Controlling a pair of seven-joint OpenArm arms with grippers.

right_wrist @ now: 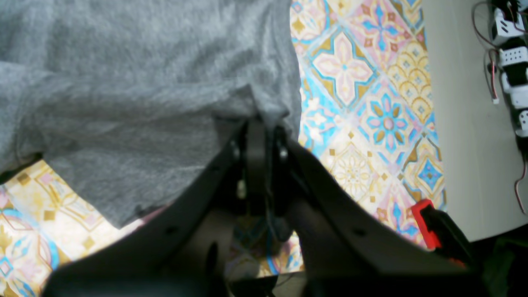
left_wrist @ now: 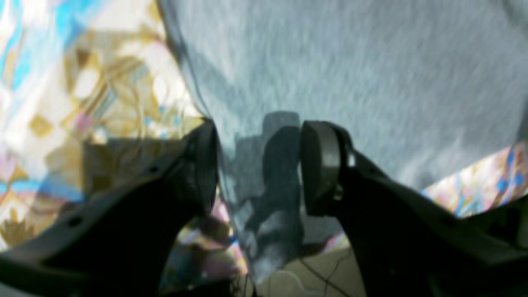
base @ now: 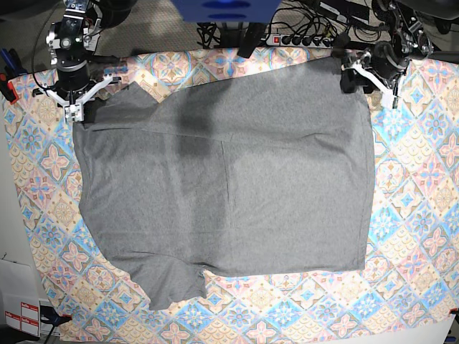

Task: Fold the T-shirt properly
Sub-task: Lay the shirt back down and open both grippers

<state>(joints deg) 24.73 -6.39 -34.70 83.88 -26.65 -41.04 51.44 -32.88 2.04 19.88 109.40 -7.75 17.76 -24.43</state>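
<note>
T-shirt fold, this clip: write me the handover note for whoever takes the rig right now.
Right pincer: shut on the T-shirt, pinching cloth at its far corner, on the base view's left.
Left pincer: open, jaws apart, straddling the shirt's edge at the other far corner; that view is blurred, no grip visible.
The T-shirt lies spread mostly flat on the patterned tablecloth, one sleeve pointing toward the near edge.
Done: shirt laid out, one corner gripped.
Left: close the left pincer on its corner, then make every fold; none is visible yet.
</note>
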